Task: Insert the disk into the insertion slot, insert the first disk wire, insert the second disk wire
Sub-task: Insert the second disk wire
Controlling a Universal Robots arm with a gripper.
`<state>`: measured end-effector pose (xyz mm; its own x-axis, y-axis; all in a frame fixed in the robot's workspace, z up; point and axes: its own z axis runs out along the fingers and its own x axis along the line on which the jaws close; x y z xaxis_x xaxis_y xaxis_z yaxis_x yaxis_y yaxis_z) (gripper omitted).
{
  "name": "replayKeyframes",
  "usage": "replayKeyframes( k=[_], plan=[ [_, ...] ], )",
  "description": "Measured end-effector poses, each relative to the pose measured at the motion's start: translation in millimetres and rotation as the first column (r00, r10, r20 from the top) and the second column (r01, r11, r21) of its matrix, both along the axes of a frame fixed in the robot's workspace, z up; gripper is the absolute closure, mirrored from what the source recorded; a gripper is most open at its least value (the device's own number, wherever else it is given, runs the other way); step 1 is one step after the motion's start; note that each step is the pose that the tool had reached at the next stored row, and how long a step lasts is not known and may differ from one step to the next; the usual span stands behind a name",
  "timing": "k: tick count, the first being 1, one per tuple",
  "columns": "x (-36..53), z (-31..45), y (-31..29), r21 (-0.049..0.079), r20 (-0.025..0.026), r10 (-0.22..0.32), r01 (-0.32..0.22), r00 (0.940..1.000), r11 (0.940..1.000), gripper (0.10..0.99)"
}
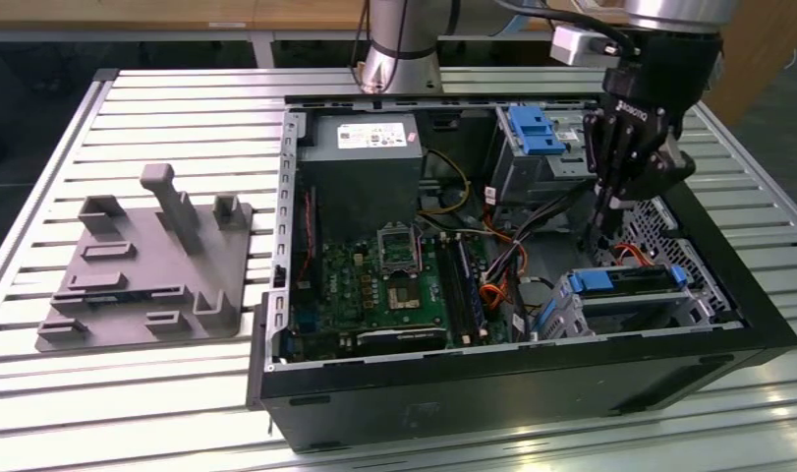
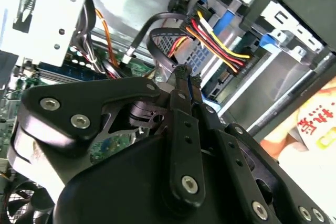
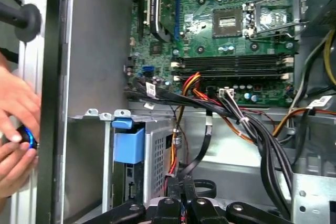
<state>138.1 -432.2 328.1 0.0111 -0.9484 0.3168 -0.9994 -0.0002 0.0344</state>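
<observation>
**Claw pinches a black wire beside the seated disk**

Closest to the lens in both wrist views is the gripper (image 2: 188, 76) (image 3: 182, 190). Its two black fingers are drawn together, with a black wire (image 2: 163, 51) (image 3: 203, 145) nipped between the tips. From the tips the wire arches away towards the cable bundle that crosses the case.

In the exterior view the gripper (image 1: 605, 211) hangs inside the open case (image 1: 503, 383), towards the exterior view's right. It is just above and behind the slot (image 1: 648, 313).

The disk (image 1: 628, 282) stands on edge in that slot, with its blue carrier showing at both ends. In the first wrist view the carrier's blue tab (image 3: 128, 148) sits against the slot's perforated wall (image 3: 160, 153), just beside the pinched wire.

A red, yellow and black power lead (image 2: 220, 45) runs close past the fingertips in the second wrist view.

The motherboard (image 1: 385, 285) (image 3: 236, 35) fills the case floor on the far side of the wires.

A person's hands (image 3: 16, 119) are outside the case wall, holding a small blue and black object.

On the slatted table (image 1: 162, 108), well apart from the case on the exterior view's left, stands a grey fixture (image 1: 142, 270).
</observation>
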Motion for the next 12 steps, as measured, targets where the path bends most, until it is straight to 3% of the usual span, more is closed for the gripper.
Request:
replayKeyframes(
  k=[8,12],
  plan=[
    [0.0,0.0,-3.4,0.051,-0.0001,-0.006,0.006,1.0,0.9987,0.941],
    [0.4,1.0,-8.8,0.057,-0.0003,-0.007,0.007,1.0,0.9984,0.941]
  ],
)
